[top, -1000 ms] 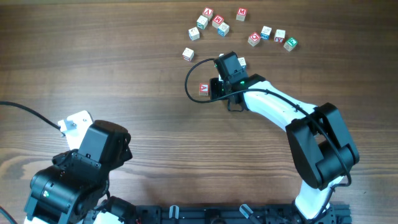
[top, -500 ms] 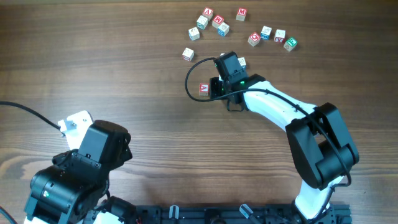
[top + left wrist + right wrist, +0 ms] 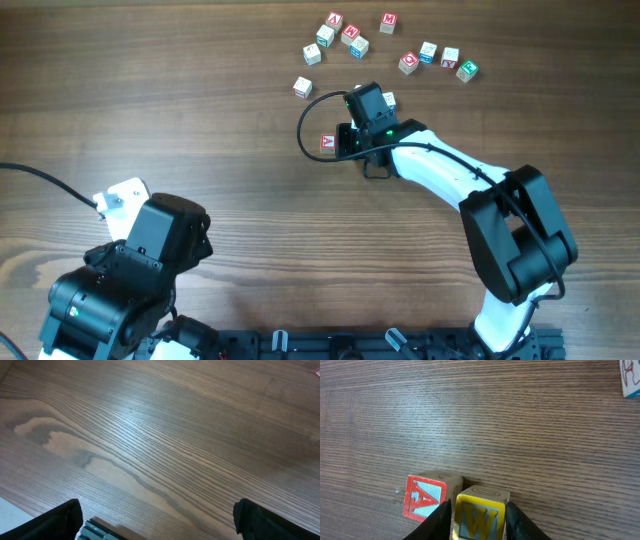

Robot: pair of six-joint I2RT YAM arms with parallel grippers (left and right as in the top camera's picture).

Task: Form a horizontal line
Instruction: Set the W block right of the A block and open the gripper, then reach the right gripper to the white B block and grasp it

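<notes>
Yellow cube (image 3: 479, 509), beside red cube (image 3: 425, 496), between right gripper's opening fingers, arm (image 3: 440, 165) outstretched

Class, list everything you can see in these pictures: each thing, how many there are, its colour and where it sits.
Red-faced A cube: one, red face with a white letter, mid-table, just left of the right hand.
Yellow W cube: one, yellow-framed face, between the right hand's fingers, close beside the A cube.
Other letter cubes: about twelve, red, white and blue-green faces, scattered on the table's far side; one is half hidden by the right arm.
Table: one, brown wood grain.
Cable: one, black, looped at the right wrist.
Left hand: one, black, open over bare table.
Right hand: one, black, opening around the W cube.
</notes>
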